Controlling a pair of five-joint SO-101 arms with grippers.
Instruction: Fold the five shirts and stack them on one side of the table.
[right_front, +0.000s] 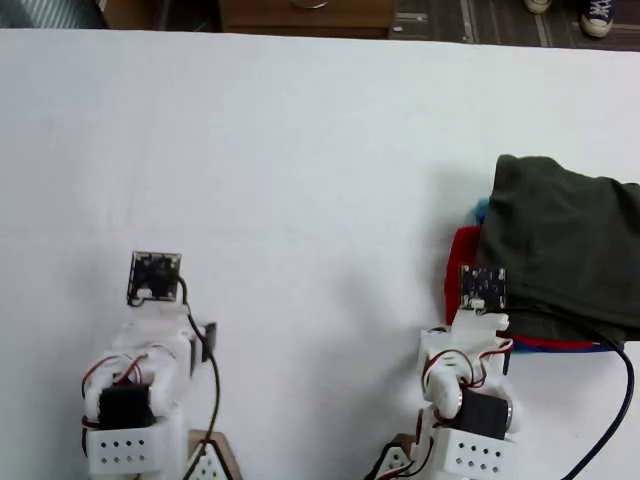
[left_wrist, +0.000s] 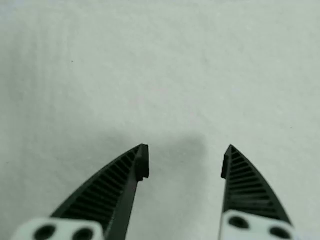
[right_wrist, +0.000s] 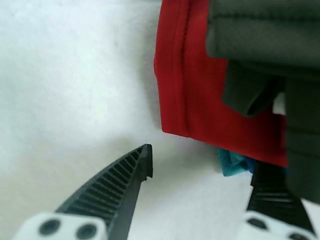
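Shirt stack (right_front: 545, 285), gathered at the right side of the worktop (right_front: 300, 150), as the task asks.
Counted by colour: one dark shirt (right_wrist: 260, 30) on top, one red shirt (right_wrist: 190, 85) beneath, one blue shirt (right_wrist: 232, 162) peeking from under; any further layers not tellable. Two hands: left hand (left_wrist: 186, 150) spread above bare worktop; right hand (right_wrist: 202, 160) spread just beside the red hem, probably placed to tidy the pile.

A white table (right_front: 300, 150) spreads below a wooden cabinet (right_front: 305, 15).

The left end effector (left_wrist: 185, 162) hangs over the bare white surface (left_wrist: 160, 65), its 2 ribbed black fingers (left_wrist: 125, 185) spread apart.
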